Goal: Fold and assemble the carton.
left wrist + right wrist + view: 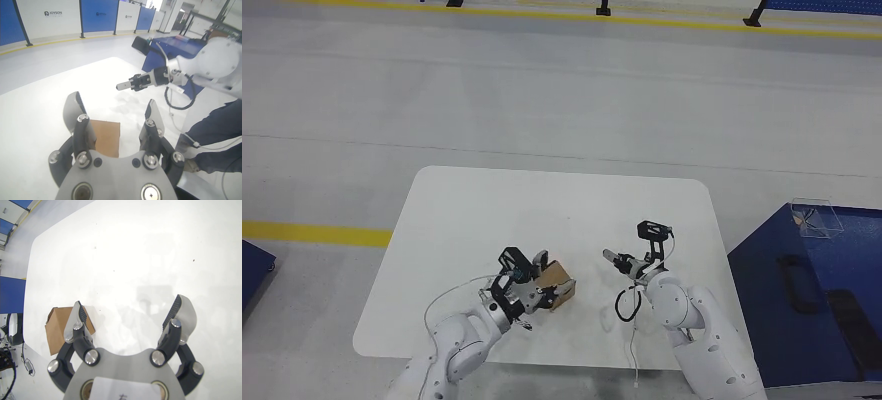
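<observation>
On the near middle part of the white table (542,200) sits the brown carton (560,286). The left gripper (113,98) hangs right over it, fingers spread; its wrist view leaves contact unclear. The right gripper (128,300), likewise spread wide, hovers over bare tabletop right of the carton, apart from it.

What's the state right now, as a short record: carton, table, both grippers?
carton: brown cardboard, box-shaped, resting on the table
table: white, rounded corners
left gripper: open, carton partly between its fingers; contact unclear
right gripper: open, above bare table, apart from the carton
</observation>
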Robot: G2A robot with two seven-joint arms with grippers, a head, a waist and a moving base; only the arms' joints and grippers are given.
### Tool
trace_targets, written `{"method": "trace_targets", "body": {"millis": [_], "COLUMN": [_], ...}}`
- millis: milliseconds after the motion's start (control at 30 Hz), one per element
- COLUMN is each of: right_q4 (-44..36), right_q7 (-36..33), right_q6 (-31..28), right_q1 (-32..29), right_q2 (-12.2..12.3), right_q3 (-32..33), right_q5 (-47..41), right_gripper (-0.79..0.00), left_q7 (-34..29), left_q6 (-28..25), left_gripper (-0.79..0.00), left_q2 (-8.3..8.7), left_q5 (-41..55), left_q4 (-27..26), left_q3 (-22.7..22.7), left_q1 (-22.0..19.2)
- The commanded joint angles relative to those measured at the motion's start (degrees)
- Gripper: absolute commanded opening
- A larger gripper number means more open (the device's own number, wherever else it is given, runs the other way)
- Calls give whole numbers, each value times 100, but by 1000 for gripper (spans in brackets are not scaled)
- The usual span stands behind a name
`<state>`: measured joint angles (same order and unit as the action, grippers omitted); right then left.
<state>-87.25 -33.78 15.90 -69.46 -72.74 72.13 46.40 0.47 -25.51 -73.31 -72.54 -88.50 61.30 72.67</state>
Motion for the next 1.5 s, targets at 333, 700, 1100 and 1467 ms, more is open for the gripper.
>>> {"method": "trace_targets", "body": {"millis": [333, 700, 1100, 1467], "right_q4": [0, 0, 0, 0], "right_q7": [0, 0, 0, 0], "right_q6": [0, 0, 0, 0], "right_q1": [0, 0, 0, 0], "right_q2": [0, 0, 0, 0], "right_q3": [0, 0, 0, 0], "right_q5": [0, 0, 0, 0], "right_gripper": [0, 0, 0, 0], "left_q7": [-184, -558, -517, -236], "left_q6": [183, 402, 378, 472], "left_gripper": [-785, -785, -785, -785], "left_q2": [-126, -215, -235, -235], "left_q5": [19, 278, 268, 183], "left_q4": [659, 967, 1079, 1052], "left_q3": [-429, -528, -578, -547], "left_q1": [-411, -716, -722, -622]}}
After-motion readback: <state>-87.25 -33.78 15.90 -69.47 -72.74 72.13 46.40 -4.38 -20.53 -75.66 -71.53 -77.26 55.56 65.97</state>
